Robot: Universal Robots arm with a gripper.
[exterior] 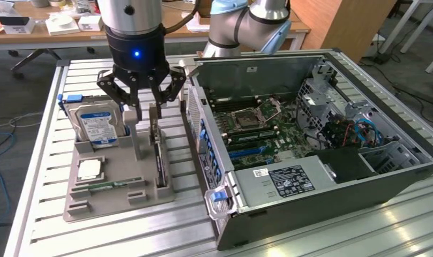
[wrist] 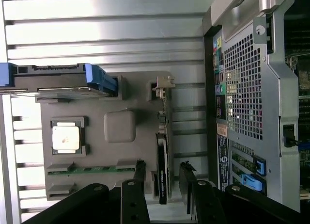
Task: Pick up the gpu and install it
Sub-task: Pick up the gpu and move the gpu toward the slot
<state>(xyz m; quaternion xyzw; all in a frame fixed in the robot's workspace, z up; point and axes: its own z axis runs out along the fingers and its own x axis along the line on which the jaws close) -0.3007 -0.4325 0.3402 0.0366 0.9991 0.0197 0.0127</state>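
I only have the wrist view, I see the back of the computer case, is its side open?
Observer: Yes, the case is open on its upward side, the motherboard exposed.
Operator: How low is the gripper over the gpu?
Observer: The gripper hangs open, fingertips near the top edge of the gpu, which stands on edge in the grey tray; contact I cannot tell.
Operator: The blue-edged thing beside it?
Observer: A hard drive, upright, its blue-and-white label facing the exterior camera.

Exterior cam: high up, angled down over the whole table (exterior: 45,225). Wrist cam: close, straight down past the gripper (wrist: 162,165). Both share the tray (exterior: 116,201) beneath it and the PC case (exterior: 310,203) alongside.
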